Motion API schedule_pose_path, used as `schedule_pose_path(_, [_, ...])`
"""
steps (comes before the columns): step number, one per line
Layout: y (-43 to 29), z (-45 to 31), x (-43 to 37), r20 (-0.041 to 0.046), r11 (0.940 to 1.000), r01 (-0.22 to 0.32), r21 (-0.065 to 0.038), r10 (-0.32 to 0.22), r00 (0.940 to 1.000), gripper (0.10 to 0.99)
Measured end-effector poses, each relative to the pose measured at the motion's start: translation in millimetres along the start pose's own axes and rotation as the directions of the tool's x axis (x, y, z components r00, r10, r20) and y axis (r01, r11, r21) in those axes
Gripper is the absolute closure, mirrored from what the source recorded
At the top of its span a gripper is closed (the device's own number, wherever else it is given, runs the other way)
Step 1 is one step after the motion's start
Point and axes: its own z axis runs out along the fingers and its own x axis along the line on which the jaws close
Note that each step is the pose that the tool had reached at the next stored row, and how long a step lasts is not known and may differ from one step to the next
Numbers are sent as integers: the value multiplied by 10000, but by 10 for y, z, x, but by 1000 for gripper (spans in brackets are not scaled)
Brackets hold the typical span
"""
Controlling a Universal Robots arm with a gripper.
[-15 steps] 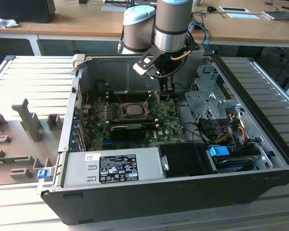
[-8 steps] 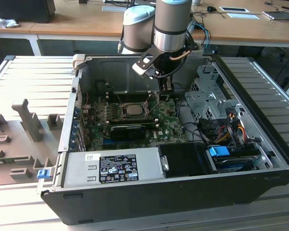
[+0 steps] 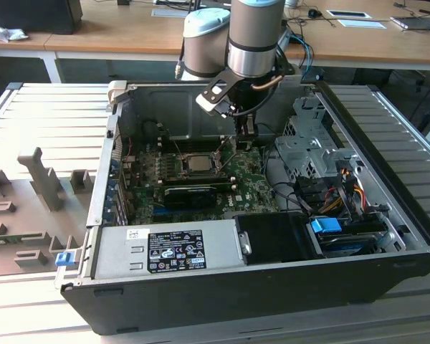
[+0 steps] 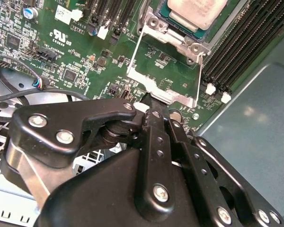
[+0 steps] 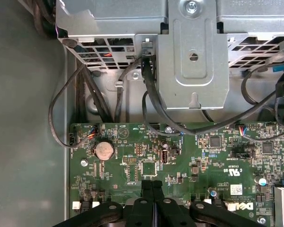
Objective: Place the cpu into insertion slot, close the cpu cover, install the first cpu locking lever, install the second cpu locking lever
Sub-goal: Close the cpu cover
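An open computer case [image 3: 236, 297] lies on a grey ribbed table [image 3: 43, 107], with wooden desks [image 3: 115, 29] far behind. Inside, the cpu [image 4: 197, 10] sits in the insertion slot [image 4: 154, 22]. The gripper [image 4: 151, 101], fingers pressed together, pinches the raised cpu cover [image 4: 177, 98].

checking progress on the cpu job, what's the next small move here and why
Probably swing the cover over onto the cpu. In the second wrist view the cpu is already seated, the cover lies flipped open beside it, and the gripper has its jaws pinched on the cover's free edge, so closing it looks like the natural move.
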Motion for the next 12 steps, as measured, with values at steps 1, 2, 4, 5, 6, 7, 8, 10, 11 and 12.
schedule_pose_path(1, [-5, 0, 0, 0, 10000, -1, 0, 1, 10000, 980])
schedule_pose_path(2, [-7, 0, 0, 0, 10000, 0, 0, 0, 10000, 980])
schedule_pose_path(4, [-13, -1, 0, 1, 10000, 0, 0, 0, 10000, 980])
schedule_pose_path(5, [-15, -1, 0, 0, 10000, 0, 0, 0, 10000, 980])
schedule_pose_path(6, [-19, -1, 0, 1, 10000, 1, 0, -1, 10000, 980])
schedule_pose_path(7, [-21, -1, 0, 0, 10000, 0, 0, 0, 10000, 980])
schedule_pose_path(8, [-23, -1, 0, 0, 10000, 0, 0, 0, 10000, 980])
schedule_pose_path(10, [-27, -2, 0, 1, 10000, 1, 0, -1, 10000, 980])
schedule_pose_path(11, [-29, -2, 0, 0, 10000, 1, -1, -1, 10000, 980])
schedule_pose_path(12, [-30, -2, 0, 0, 10000, 0, 0, 0, 10000, 980])
